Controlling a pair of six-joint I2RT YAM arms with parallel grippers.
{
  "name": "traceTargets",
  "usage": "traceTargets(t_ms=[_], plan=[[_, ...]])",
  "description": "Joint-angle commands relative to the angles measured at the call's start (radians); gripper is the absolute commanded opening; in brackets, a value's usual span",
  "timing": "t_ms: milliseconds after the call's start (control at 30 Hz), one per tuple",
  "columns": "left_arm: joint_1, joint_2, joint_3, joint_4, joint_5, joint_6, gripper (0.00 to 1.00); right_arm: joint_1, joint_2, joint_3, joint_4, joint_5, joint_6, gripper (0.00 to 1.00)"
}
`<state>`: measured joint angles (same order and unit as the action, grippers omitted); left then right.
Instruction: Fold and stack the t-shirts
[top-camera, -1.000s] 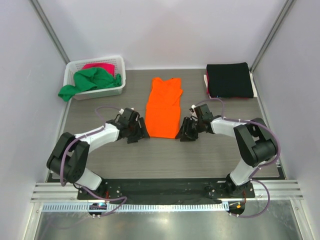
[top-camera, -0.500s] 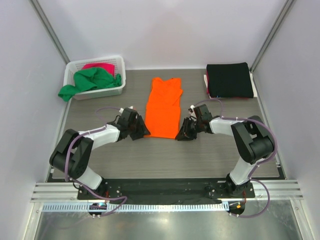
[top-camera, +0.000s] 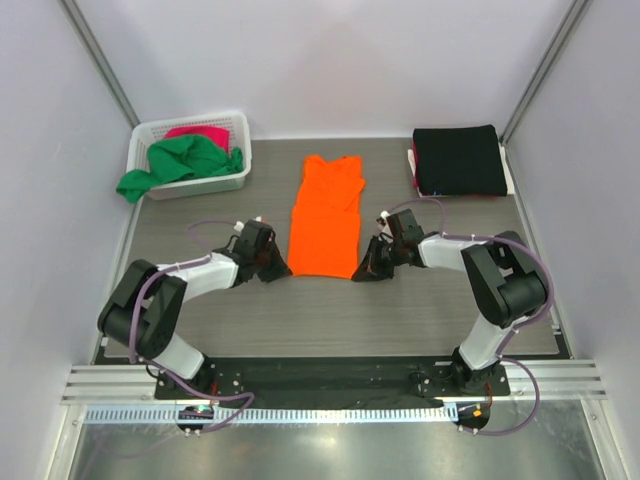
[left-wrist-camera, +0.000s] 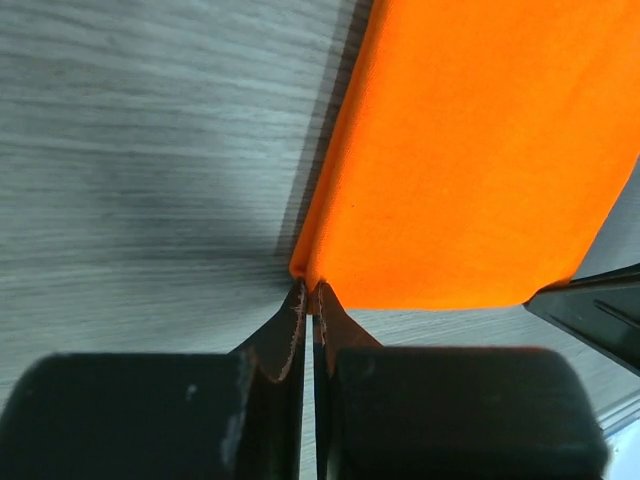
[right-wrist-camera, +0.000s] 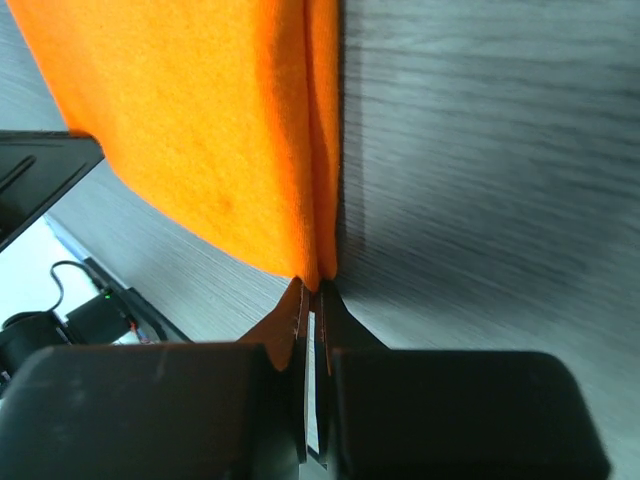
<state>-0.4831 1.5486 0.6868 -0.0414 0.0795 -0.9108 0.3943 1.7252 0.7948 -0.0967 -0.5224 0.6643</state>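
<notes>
An orange t-shirt (top-camera: 326, 215), folded into a long narrow strip, lies flat in the middle of the table. My left gripper (top-camera: 283, 268) is shut on its near left corner (left-wrist-camera: 306, 275), the cloth pinched between the fingertips. On the other side my right gripper (top-camera: 359, 272) is shut on the near right corner (right-wrist-camera: 318, 278). A black t-shirt (top-camera: 459, 160) lies folded at the back right. A green t-shirt (top-camera: 180, 162) and a magenta-pink one (top-camera: 203, 134) sit crumpled in the basket.
The white lattice basket (top-camera: 228, 183) stands at the back left, with the green cloth hanging over its left rim. White cloth shows under the black shirt's edge (top-camera: 412, 163). Grey walls close the table on three sides.
Both grippers slid inward to the orange shirt's near corners and closed on them. The shirt's near edge still lies on the table.
</notes>
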Motion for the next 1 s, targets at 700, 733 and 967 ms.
traceTargets(t_ms=[700, 733, 967], plan=[[-0.404, -0.719, 0.158, -0.757, -0.196, -0.309, 0.00, 0.202, -0.944, 0.029, -0.762, 0.294, 0.184, 0.01], [-0.404, -0.714, 0.212, -0.781, -0.216, -0.298, 0.00, 0.202, -0.940, 0.059, -0.814, 0.342, 0.175, 0.01], [-0.384, -0.559, 0.368, -0.848, -0.333, -0.217, 0.02, 0.193, -0.744, 0.259, -0.900, 0.505, 0.063, 0.01]])
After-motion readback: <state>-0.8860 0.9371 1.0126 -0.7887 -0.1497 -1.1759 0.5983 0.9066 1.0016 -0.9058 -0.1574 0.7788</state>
